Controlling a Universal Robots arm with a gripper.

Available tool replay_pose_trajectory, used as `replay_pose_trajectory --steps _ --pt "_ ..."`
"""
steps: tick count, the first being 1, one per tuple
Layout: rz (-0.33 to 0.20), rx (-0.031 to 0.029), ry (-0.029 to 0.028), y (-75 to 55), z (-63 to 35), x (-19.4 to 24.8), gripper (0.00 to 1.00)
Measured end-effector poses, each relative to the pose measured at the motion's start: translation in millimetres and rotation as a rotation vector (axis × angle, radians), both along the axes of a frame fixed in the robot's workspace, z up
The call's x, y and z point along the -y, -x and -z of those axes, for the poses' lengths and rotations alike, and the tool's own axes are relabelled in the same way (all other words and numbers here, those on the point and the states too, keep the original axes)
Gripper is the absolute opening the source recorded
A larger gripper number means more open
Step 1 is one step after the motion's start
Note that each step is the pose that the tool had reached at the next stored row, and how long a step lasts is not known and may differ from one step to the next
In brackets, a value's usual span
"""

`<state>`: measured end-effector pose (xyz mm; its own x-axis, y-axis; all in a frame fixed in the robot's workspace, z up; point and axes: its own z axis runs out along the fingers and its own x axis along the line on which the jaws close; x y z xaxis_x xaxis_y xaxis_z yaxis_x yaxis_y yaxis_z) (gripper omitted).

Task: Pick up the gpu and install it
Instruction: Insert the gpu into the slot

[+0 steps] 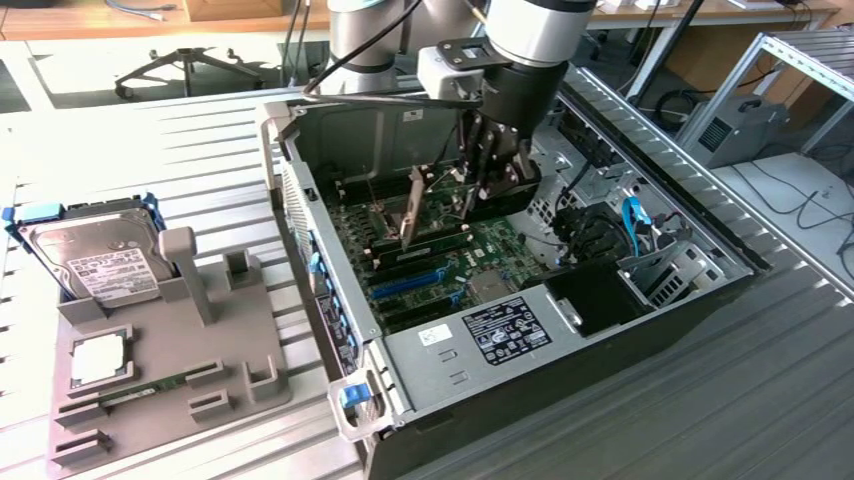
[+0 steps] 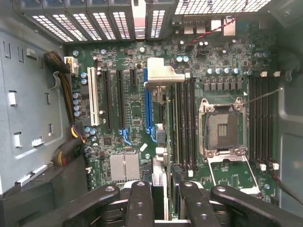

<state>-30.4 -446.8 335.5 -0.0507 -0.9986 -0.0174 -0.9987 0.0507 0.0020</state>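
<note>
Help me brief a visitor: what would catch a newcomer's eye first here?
The arm reaches into the open computer case, its gripper shut on the gpu, held edge-on above the motherboard. A silver hard drive sits in a grey fixture at the exterior view's left.

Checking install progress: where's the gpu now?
Held by the gripper inside the case, the gpu hangs between the blue slot and the memory slots in the wrist view.

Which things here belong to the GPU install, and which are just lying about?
In the job: gpu, held by the gripper; motherboard inside the open case.
Lying about: hard drive, memory stick, grey holder.
</note>
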Motion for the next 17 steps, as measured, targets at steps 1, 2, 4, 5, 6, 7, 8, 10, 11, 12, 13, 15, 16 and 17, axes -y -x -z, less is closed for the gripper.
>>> replay_pose_trajectory --steps 1,2,4,5,6,7,8,10,11,12,13,15,16,17 --pt "0.000 0.0000 0.0000 0.1 0.1 0.4 0.27" --pt "0.000 0.0000 -0.0001 0.1 0.3 0.8 0.27" --pt "0.000 0.0001 -0.0001 0.3 0.5 1.6 0.27" --pt "0.000 0.0000 -0.0001 0.3 0.7 2.1 0.27" --pt "-0.001 0.0000 0.0000 0.4 0.8 2.5 0.27" --pt "-0.001 0.0000 0.0000 0.5 0.9 3.0 0.27" --pt "-0.001 0.0000 0.0000 0.6 1.0 3.5 0.27" --pt "-0.001 0.0000 -0.0001 0.7 1.3 4.2 0.27" --pt "-0.001 0.0000 -0.0001 0.7 1.4 4.6 0.27" --pt "-0.001 0.0000 -0.0001 0.8 1.5 5.0 0.27" --pt "-0.001 0.0000 0.0000 0.9 1.6 5.5 0.27" --pt "-0.001 0.0000 -0.0001 1.0 1.9 6.4 0.27" --pt "-0.002 0.0000 -0.0001 1.0 2.0 6.8 0.27" --pt "-0.002 0.0000 -0.0001 1.1 2.2 7.5 0.27"
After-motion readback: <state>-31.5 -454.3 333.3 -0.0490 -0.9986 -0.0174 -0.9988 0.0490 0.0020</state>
